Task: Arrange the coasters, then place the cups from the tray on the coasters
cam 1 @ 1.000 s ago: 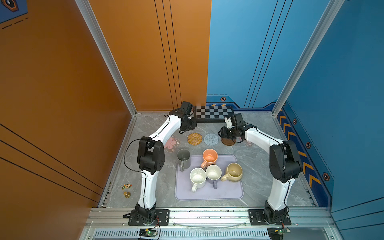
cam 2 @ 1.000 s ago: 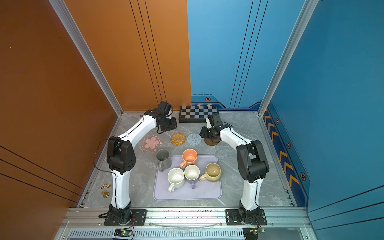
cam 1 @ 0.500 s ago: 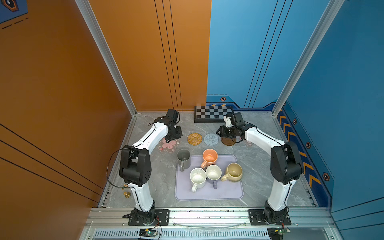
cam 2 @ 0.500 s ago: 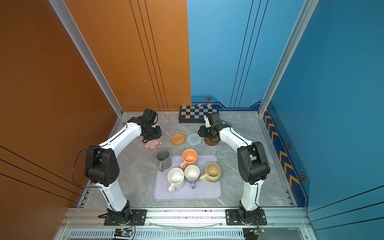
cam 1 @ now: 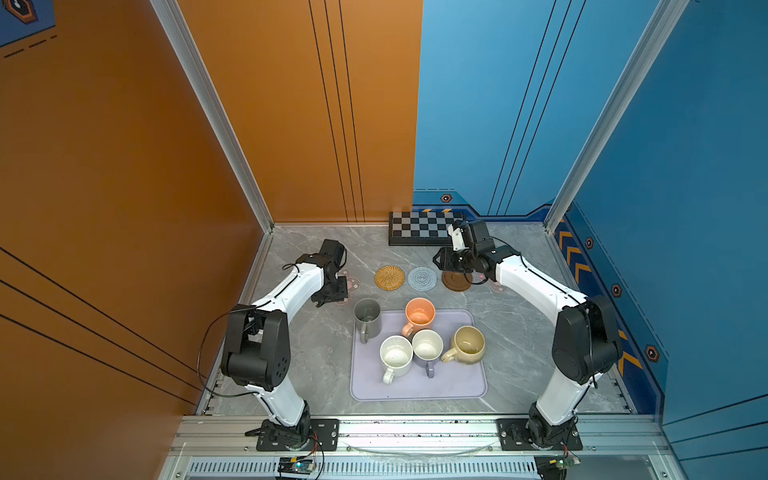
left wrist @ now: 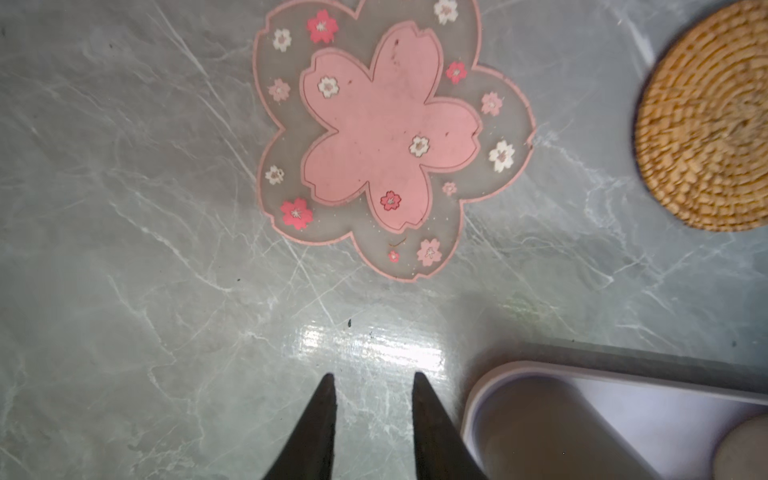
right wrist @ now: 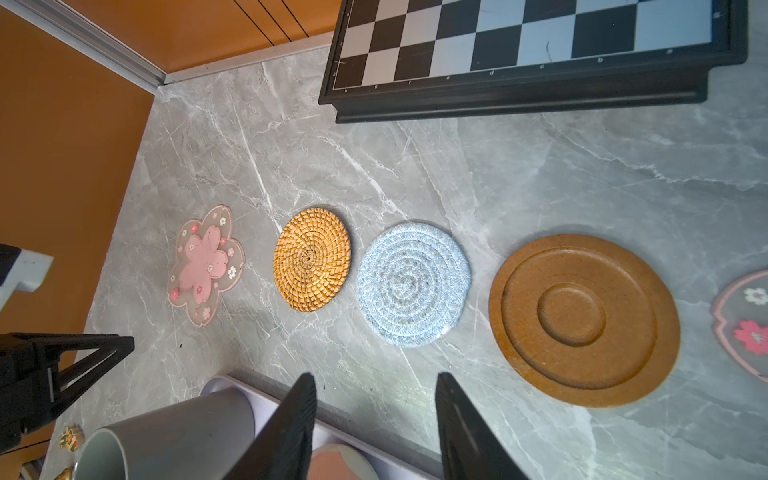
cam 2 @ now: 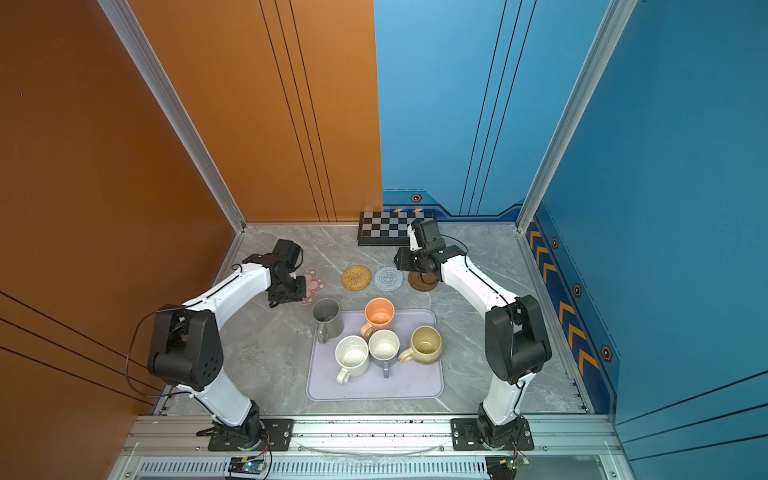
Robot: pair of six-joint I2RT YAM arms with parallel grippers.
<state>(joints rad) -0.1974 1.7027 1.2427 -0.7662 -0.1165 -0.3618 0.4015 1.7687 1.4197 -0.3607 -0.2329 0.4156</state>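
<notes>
— Lavender tray point(cam 1: 417, 388), both top views: what sits where?
— Five mugs stand on it, the grey mug point(cam 1: 368, 318) at its far left corner. Beyond its far edge runs a row: flower coaster point(cam 2: 316, 284), rattan coaster point(cam 1: 389, 277), grey-blue coaster point(cam 1: 422, 278), wooden coaster point(cam 1: 456, 281). The left gripper point(cam 1: 330, 300) hangs off the tray's far left corner, the right gripper point(cam 1: 439, 261) past its far edge.
— Left wrist view?
— Black fingertips parted, nothing between them. The flower coaster lies flat ahead, not touched; the tray's corner is just beside.
— Right wrist view?
— Jaws apart, empty, the tray's far edge near their tips. A second flower coaster point(right wrist: 744, 324) ends the row.
— Handling?
— The mugs look ceramic: probably stiff, weighty, slick, breakable. Pinch the grey mug's wall at the rim, or its handle.
</notes>
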